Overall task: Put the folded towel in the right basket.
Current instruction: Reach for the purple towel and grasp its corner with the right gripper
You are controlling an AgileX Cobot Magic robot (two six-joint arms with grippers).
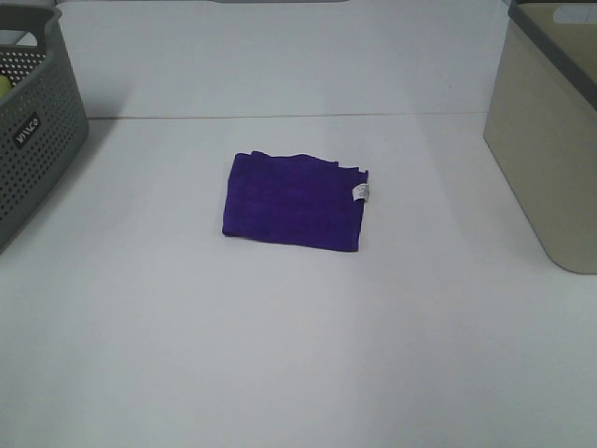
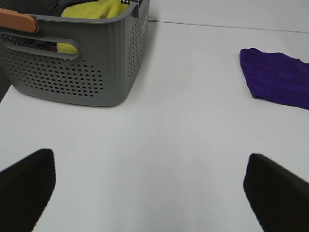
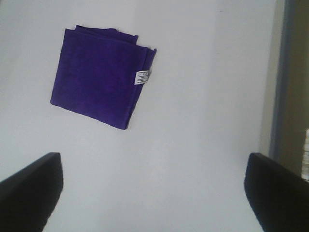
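A folded purple towel [image 1: 293,202] with a small white label lies flat in the middle of the white table. It also shows in the left wrist view [image 2: 277,79] and the right wrist view [image 3: 99,75]. The right basket [image 1: 550,140] is beige with a grey rim and stands at the table's right edge; its side shows in the right wrist view [image 3: 292,92]. My left gripper [image 2: 149,193] is open and empty, well short of the towel. My right gripper [image 3: 154,193] is open and empty, above the table between towel and basket. Neither arm shows in the exterior high view.
A grey perforated basket [image 1: 33,121] stands at the far left; the left wrist view shows it [image 2: 77,72] holding a yellow cloth [image 2: 96,9]. The white table [image 1: 298,355] spreads between the two baskets.
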